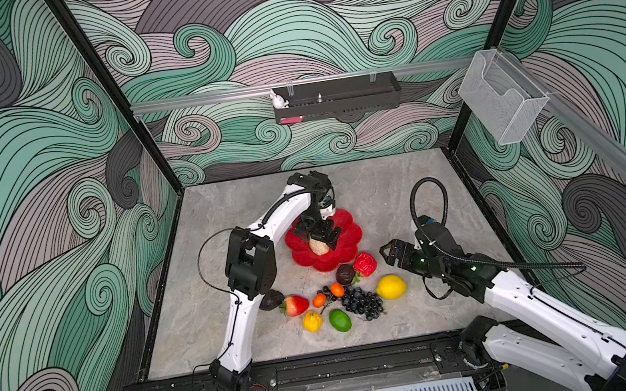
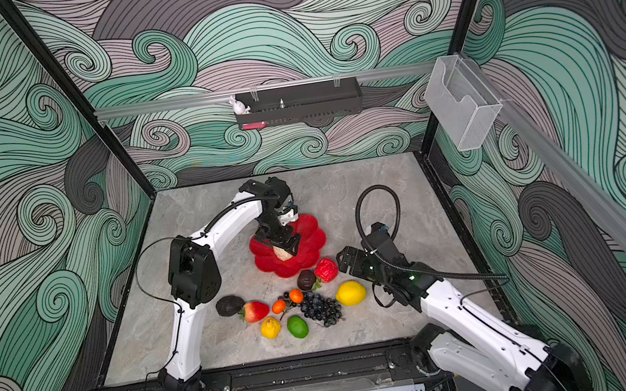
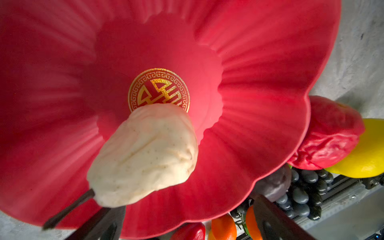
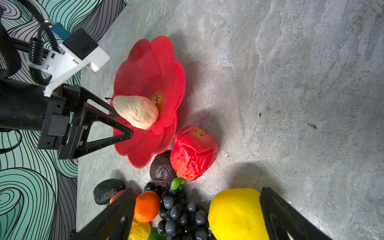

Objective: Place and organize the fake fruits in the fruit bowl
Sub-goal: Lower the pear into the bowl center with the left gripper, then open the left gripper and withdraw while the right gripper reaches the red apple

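1. Hanging over the fruit bowl [image 1: 352, 241], the left gripper [image 1: 319, 240] has its jaws spread wide and grips nothing. The cream pear [image 4: 136, 112] lies in the bowl, its fat end by the gold centre mark [image 3: 159, 89] and its stem [image 4: 108, 98] toward the gripper.
2. The right gripper [image 1: 384, 255] waits at 4 o'clock of the bowl, jaws apart and empty.
3. The other fruits sit on the table [image 1: 408, 199] from 5 to 7 o'clock of the bowl. The red apple [image 1: 364, 264] and the dark brown fruit [image 1: 345, 273] are just beside its rim. Farther out lie the lemon [image 1: 391, 286], grapes [image 1: 361, 303], lime [image 1: 339, 320] and strawberry [image 1: 295, 305].
4. Risk: the pear leans on a sloping petal, so it may roll once the gripper lifts. A finger could also catch the thin stem and drag it out.
5. Risk: the apple crowds the rim, so a reach for it from 4 o'clock could shove the light bowl. The bowl is shallow, and piled fruit may slide off. The grapes probably sag when lifted.
6. Hard to tell: in both top views the left gripper hides most of the pear. Whether a finger touches the pear is unclear. In the right wrist view that gripper's fingertips are in view.
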Tool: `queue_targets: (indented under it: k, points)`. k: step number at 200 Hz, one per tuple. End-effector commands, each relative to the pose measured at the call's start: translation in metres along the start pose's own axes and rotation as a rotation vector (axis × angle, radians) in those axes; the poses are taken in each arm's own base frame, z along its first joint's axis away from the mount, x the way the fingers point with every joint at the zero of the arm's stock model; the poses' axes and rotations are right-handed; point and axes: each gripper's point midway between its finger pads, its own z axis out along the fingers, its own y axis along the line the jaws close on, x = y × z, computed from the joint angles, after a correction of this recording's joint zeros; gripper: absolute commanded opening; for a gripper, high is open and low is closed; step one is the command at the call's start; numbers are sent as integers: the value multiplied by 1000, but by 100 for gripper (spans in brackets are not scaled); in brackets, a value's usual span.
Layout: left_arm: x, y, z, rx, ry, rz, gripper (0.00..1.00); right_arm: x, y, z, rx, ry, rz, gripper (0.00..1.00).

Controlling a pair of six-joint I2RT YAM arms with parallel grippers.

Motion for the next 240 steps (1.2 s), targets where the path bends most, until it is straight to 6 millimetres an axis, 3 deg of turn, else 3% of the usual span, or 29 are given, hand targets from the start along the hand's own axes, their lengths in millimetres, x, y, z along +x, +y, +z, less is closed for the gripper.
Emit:
queue_targets:
  k: [1, 90, 132, 171, 212, 240]
  points:
    - [1, 2, -12, -11, -27, -17, 97, -4, -1, -3, 13, -16, -15, 94]
    - [1, 22, 0, -68, -76, -213, 93, -4, -2, -2, 16, -17, -17, 94]
    - [-6, 21, 3, -45, -143, -267, 94, -3, -2, -1, 15, -13, -19, 94]
    - [-8, 9, -6, 17, -184, -260, 94, -4, -2, -1, 15, -15, -22, 94]
    - [11, 7, -21, 11, -208, -276, 96, -2, -2, 8, 42, 27, -80, 94]
    - [31, 6, -23, 16, -228, -295, 95, 9, 10, 24, 27, 124, -159, 93]
